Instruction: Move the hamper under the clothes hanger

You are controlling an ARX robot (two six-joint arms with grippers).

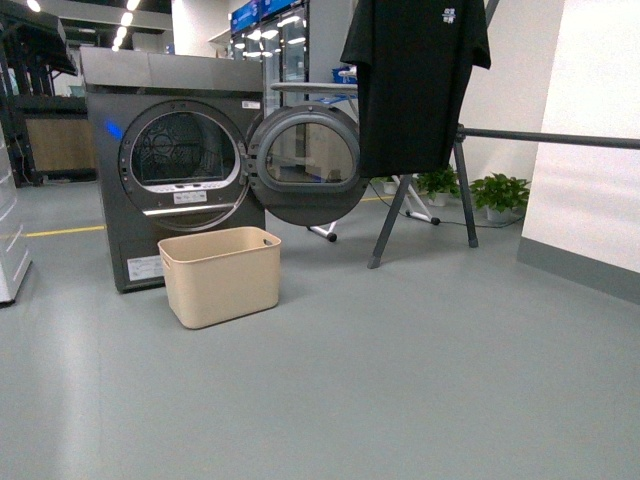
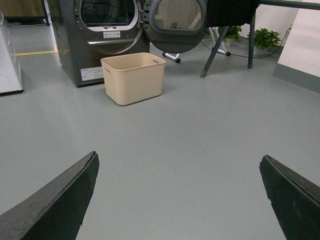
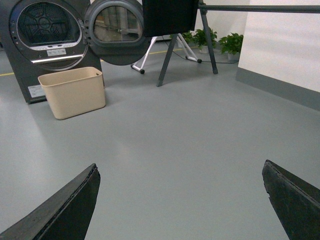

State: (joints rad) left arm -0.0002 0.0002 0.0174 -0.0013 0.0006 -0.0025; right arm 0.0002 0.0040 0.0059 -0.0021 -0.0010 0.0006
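The beige hamper (image 1: 221, 275) stands empty on the grey floor, right in front of the dark grey dryer (image 1: 165, 165), left of the rack. It also shows as the hamper (image 2: 133, 77) and the hamper (image 3: 73, 91) in the wrist views. The clothes hanger (image 1: 545, 137) is a dark metal bar on angled legs, with a black T-shirt (image 1: 415, 80) hanging from it at the back right. My left gripper (image 2: 179, 161) and right gripper (image 3: 180, 167) are open and hold nothing, well short of the hamper. Neither arm shows in the front view.
The dryer's round door (image 1: 305, 165) hangs open toward the rack. A white wall (image 1: 590, 130) with a grey skirting runs along the right. Potted plants (image 1: 498, 193) sit behind the rack legs. A white cabinet (image 1: 10, 240) stands at the far left.
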